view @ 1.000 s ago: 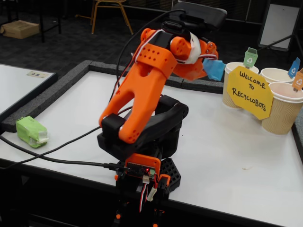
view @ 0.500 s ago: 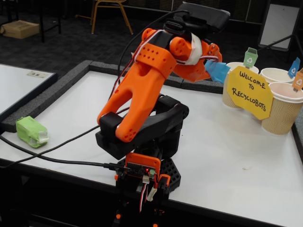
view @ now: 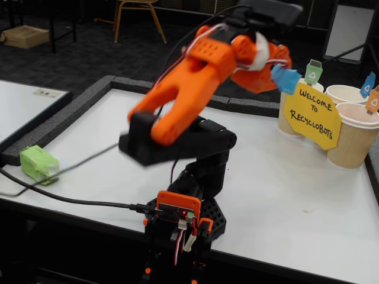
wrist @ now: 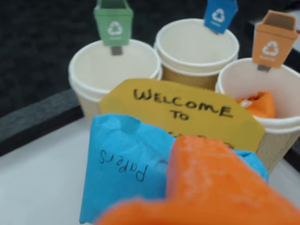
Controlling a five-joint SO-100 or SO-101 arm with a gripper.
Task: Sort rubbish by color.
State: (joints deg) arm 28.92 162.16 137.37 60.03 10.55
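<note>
Pincer (view: 278, 76) of matte orange plastic clenched on crumpled light-blue paper lump (wrist: 124, 164), near ribbed beige cups (wrist: 115, 70).

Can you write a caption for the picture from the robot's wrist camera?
Gripper carries the blue lump toward three tagged paper cups.

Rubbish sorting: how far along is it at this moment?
Done: an orange lump already lies in the cup with the orange tag. In hand: the gripper holds the light blue lump in the air just short of the cups; the cup with the blue tag looks empty. Left: the light green lump sits untouched at the table's left edge in the fixed view, and the cup with the green tag is empty.
</note>
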